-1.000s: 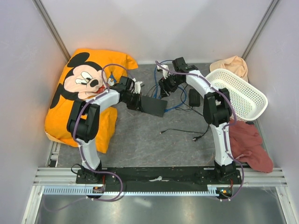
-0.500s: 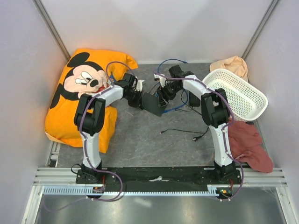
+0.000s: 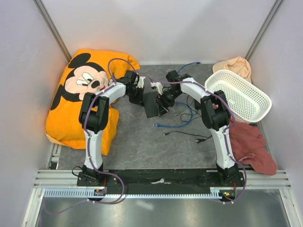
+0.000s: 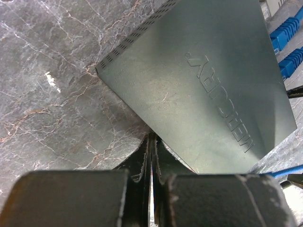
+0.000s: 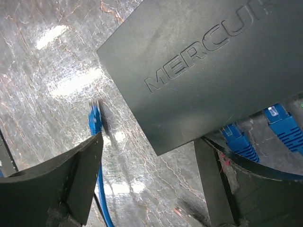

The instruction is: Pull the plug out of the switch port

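Matte-black flat rectangular switch box (image 3: 152, 105) is sitting on the grey marbled tabletop (image 3: 137, 142), a little toward 12 o'clock from centre, between the two grippers.

Left gripper (image 4: 151, 144) is meeting the box from its 9 o'clock side. Its fingers (image 4: 141, 163) are lying pressed together with only a hairline between them, tips tucked against the box's near edge. I cannot tell whether they are pinching anything.

Right gripper (image 5: 149, 141) is hovering at the 3 o'clock side. Its fingers (image 5: 75, 175) are standing wide apart, with one corner of the box showing between them.

Switch port row is running along the box edge that faces the right gripper. The sockets themselves are hidden beneath that edge. Two seated blue plugs (image 5: 236, 139) are sitting in it side by side.

Loose blue plug (image 5: 94, 118) is lying on the tabletop, apart from the box and out of any socket, at 9 o'clock of the box's corner in the right wrist view. Its blue cable (image 3: 177, 124) is trailing across the tabletop toward 3 o'clock in the top view.

Surroundings, top view:
- Orange Mickey Mouse cloth (image 3: 85, 90) is lying at 10 o'clock.
- White plastic lattice basket (image 3: 239, 94) is resting at 2 o'clock.
- Beige cloth (image 3: 232, 65) is bunching just behind the basket.
- Dark red cloth (image 3: 253, 146) is lying at 4 o'clock.
- Thin black cord (image 3: 184, 135) is running across the tabletop at 5 o'clock of the box.
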{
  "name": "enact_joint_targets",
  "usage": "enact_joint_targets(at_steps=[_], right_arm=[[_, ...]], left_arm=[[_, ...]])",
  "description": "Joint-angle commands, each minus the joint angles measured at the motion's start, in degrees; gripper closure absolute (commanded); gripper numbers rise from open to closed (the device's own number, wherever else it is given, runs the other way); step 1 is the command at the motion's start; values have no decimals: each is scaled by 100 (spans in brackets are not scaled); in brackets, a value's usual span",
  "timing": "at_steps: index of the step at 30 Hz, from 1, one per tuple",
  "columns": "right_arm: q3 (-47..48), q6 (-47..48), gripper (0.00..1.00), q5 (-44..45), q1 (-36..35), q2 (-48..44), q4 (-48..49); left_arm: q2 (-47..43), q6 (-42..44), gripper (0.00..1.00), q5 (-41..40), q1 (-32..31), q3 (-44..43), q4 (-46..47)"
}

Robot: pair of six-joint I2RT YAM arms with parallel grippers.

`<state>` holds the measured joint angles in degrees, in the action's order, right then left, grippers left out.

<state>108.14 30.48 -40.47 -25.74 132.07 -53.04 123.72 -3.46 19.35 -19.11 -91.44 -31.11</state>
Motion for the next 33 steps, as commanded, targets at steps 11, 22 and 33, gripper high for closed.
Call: enact_joint_targets(at_steps=[11,22,33], right_arm=[[23,-945,3,-1253,-730,-50,1583],[812,-1195,2,-989,-205,-59,440],[1657,-1123,2,-507,376,-87,258]], left_arm=[[-795,-93,98,200,-22,653,370],[-1622,55,98,86,558,1076,-97],[-992,162,96,367,549,-469,-184]])
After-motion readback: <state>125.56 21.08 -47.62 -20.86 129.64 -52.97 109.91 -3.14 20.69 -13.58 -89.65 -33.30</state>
